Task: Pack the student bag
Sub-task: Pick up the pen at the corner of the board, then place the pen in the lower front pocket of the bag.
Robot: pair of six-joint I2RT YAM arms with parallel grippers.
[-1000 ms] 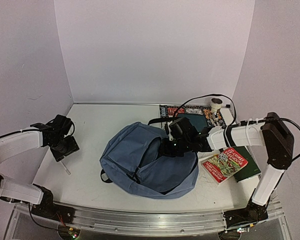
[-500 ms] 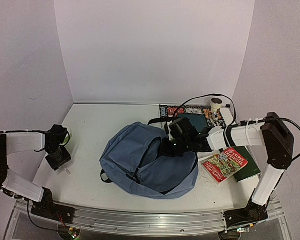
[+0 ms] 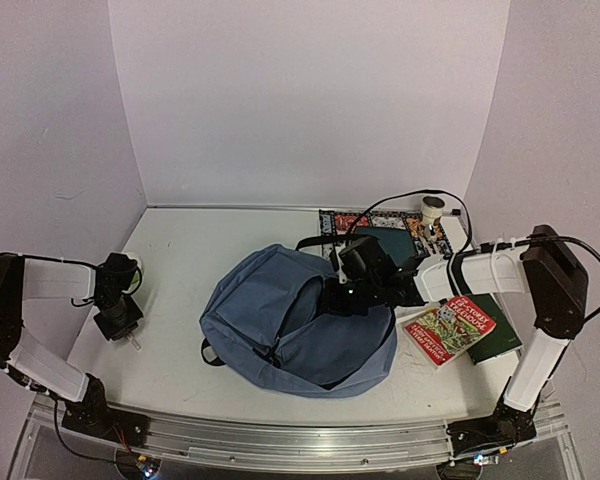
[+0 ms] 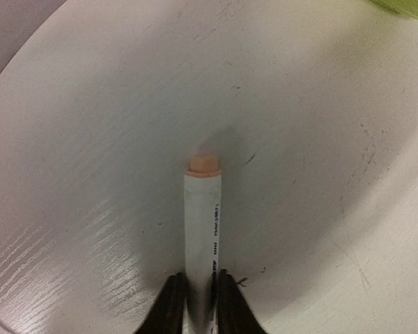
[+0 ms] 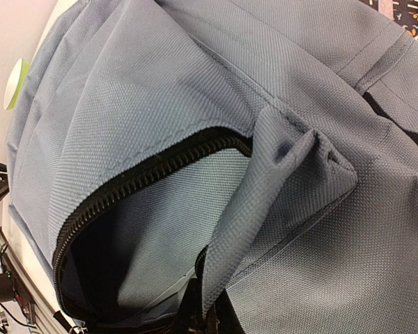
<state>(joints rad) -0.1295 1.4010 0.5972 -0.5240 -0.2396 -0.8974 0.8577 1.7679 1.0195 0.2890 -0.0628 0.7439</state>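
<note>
Currently your left gripper (image 4: pixel 198 309) is down at the table's (image 3: pixel 180 250) left side, its jaws drawn narrow with one finger against each side of a white marker (image 4: pixel 200 223). The marker lies flat on the surface, its peach tip pointing away from the wrist camera. Your right gripper (image 5: pixel 203 321) has its jaws closed, pinching a fold of slate-blue fabric at the rim of the student bag's (image 3: pixel 280 320) opening. The bag lies in the middle of the table; its black zipper gapes and shows a dark interior. Just right of the bag, a red book (image 3: pixel 448 330) rests partly on a green book (image 3: pixel 502 340). Behind the bag, a teal pouch (image 3: pixel 392 240) sits on a patterned mat (image 3: pixel 380 220), with a tape roll (image 3: pixel 433 207) near the back corner.
</note>
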